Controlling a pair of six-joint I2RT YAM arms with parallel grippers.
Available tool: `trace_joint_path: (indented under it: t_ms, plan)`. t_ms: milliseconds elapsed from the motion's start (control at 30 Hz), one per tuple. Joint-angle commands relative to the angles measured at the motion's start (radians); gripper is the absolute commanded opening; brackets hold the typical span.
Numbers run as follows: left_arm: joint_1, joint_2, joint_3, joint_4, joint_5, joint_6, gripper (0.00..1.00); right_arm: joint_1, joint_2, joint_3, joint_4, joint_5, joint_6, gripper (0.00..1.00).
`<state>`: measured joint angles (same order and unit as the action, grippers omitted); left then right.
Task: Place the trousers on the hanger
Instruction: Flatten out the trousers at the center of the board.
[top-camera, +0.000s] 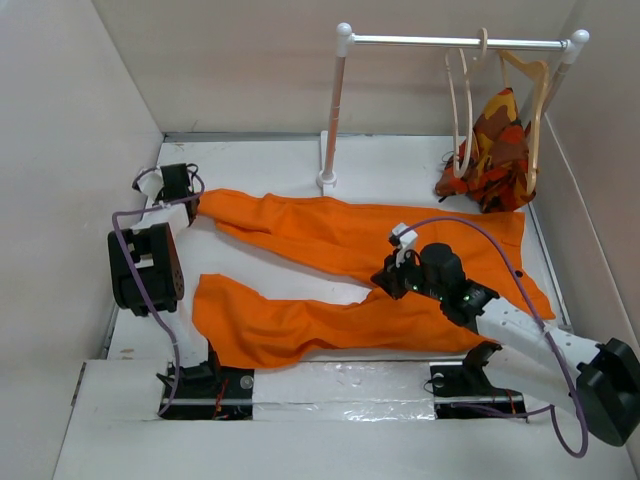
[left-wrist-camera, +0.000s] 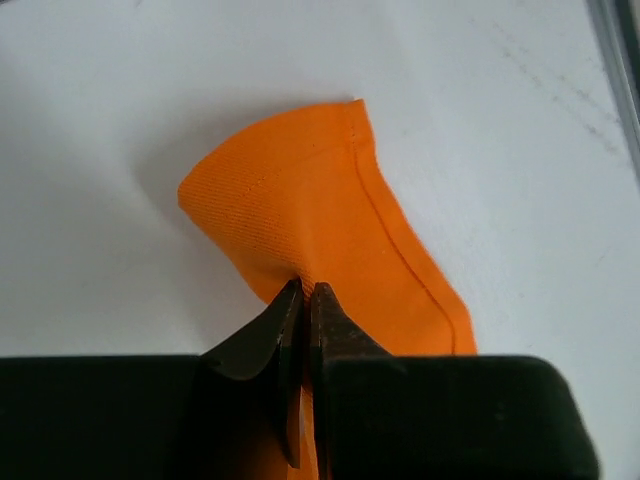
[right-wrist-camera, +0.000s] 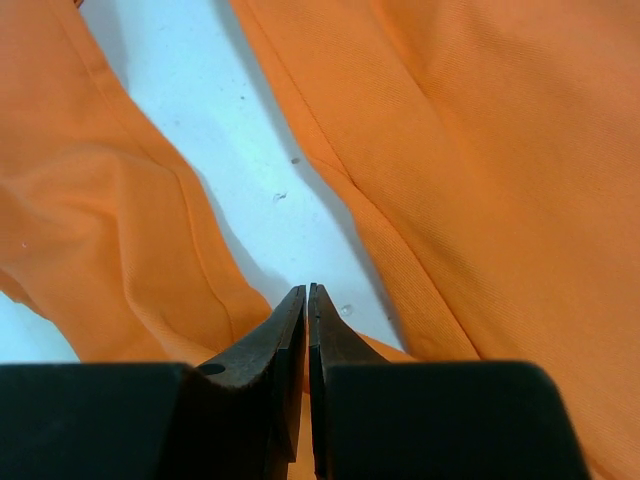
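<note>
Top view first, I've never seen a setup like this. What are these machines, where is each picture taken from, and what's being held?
Two robot arms are bolted at a white table's near edge. The top view looks down from above; the other two come from cameras on each wrist. Orange trousers lie spread on the table. The left hand is shut on a leg hem, the right hand on the crotch. A cream hanger hangs on the rail behind.

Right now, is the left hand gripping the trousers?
Yes, in the left wrist view the left hand is shut on the hemmed end of one leg of the trousers, cloth pinched between its fingers.
</note>
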<state>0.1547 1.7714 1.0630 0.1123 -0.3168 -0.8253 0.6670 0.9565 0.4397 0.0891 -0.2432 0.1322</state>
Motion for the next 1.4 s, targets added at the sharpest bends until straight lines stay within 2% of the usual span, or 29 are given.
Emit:
trace_joint_path:
  t_ms: [0, 167, 367, 533, 667, 700, 733, 767, 800, 900, 1067, 1133, 1267, 1300, 1367]
  plan:
    - [0.006, 0.031, 0.168, -0.066, 0.024, 0.074, 0.00, 0.023, 0.022, 0.051, 0.075, 0.036, 0.009, 0.11]
    - [-0.030, -0.018, 0.213, -0.149, -0.057, 0.156, 0.00, 0.034, 0.065, 0.063, 0.101, 0.032, 0.000, 0.11]
    - [-0.030, -0.197, 0.196, -0.302, -0.071, 0.291, 0.00, 0.034, 0.152, 0.117, 0.161, -0.013, -0.019, 0.12]
    - [-0.029, -0.195, 0.287, -0.451, -0.061, 0.393, 0.00, 0.005, 0.206, 0.145, 0.205, -0.091, -0.028, 0.12]
    - [-0.029, -0.097, 0.394, -0.496, -0.022, 0.428, 0.02, -0.004, 0.173, 0.133, 0.189, -0.105, -0.034, 0.12]
    - [-0.029, -0.010, 0.470, -0.517, -0.010, 0.433, 0.06, -0.004, 0.162, 0.126, 0.186, -0.105, -0.034, 0.12]
    - [-0.029, 0.043, 0.515, -0.539, -0.008, 0.448, 0.21, -0.004, 0.151, 0.123, 0.181, -0.102, -0.036, 0.13]
    - [-0.038, 0.093, 0.561, -0.601, -0.013, 0.449, 0.26, -0.004, 0.140, 0.125, 0.161, -0.099, -0.036, 0.13]
    - [-0.038, 0.190, 0.662, -0.634, -0.027, 0.445, 0.29, -0.004, 0.117, 0.132, 0.149, -0.094, -0.040, 0.14]
    - [-0.047, 0.276, 0.742, -0.646, -0.001, 0.451, 0.34, 0.008, 0.073, 0.146, 0.097, -0.081, -0.051, 0.15]
    - [-0.047, 0.203, 0.666, -0.519, 0.056, 0.391, 0.36, 0.066, 0.050, 0.166, 0.070, -0.050, -0.048, 0.16]
    - [-0.047, 0.099, 0.568, -0.453, 0.044, 0.356, 0.36, 0.095, 0.050, 0.165, 0.080, -0.032, -0.046, 0.15]
    - [0.000, -0.073, 0.320, -0.287, 0.090, 0.328, 0.35, 0.108, 0.070, 0.145, 0.113, -0.018, -0.043, 0.01]
    - [0.009, -0.079, 0.268, -0.275, 0.120, 0.322, 0.36, 0.108, 0.071, 0.140, 0.119, -0.012, -0.039, 0.00]
    - [0.009, -0.049, 0.265, -0.307, 0.108, 0.336, 0.36, 0.108, 0.070, 0.133, 0.113, 0.025, -0.034, 0.00]
